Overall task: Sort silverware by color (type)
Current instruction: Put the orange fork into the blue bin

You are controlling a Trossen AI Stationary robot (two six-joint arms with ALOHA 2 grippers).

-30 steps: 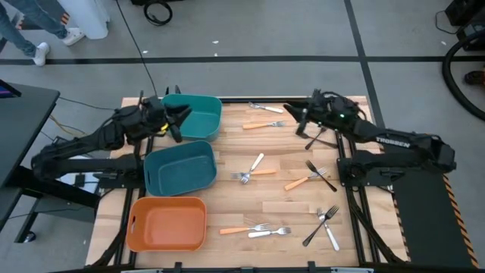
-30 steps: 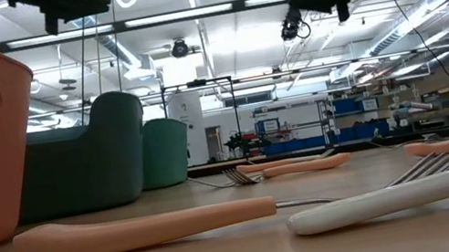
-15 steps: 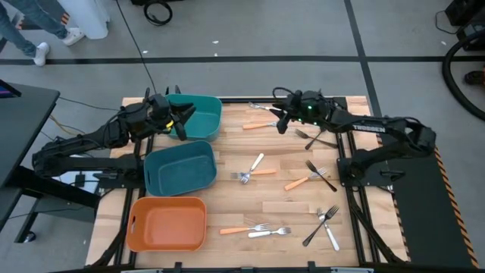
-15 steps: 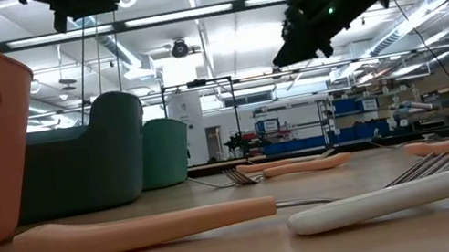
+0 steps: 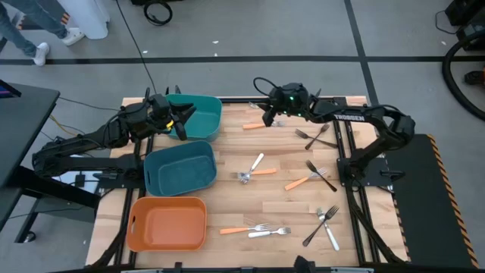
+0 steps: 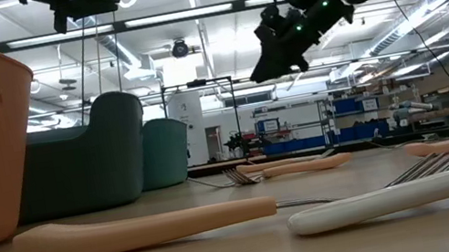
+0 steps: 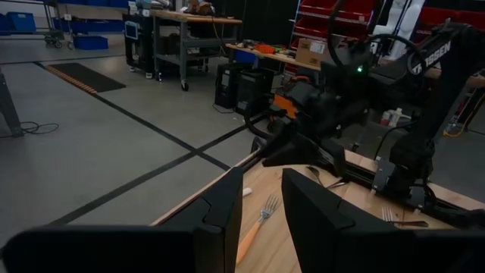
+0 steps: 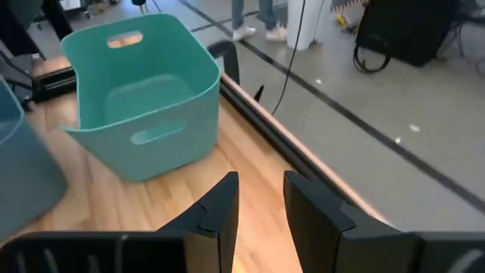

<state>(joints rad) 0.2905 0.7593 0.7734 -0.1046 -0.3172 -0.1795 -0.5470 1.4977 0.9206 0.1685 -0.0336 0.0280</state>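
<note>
forks lie scattered over the bare half of the surface (image 5: 273, 199), and the right gripper (image 5: 269, 117) hangs above the far edge, close to two of them: an orange-handled fork (image 5: 259, 125) just on its near side and a pale-handled fork (image 5: 261, 108) right at the far edge. the orange one lies with its long axis along that far edge, tines toward the right arm's base. the right fingers (image 8: 216, 208) stand a little apart and hold nothing. i judge this arm is the nearer one for either fork and must come down, fingers across the handle. the left gripper (image 5: 182, 121) waits over the teal bin (image 5: 198, 115) at the far left corner, its fingers (image 7: 227, 216) also apart and empty.
</note>
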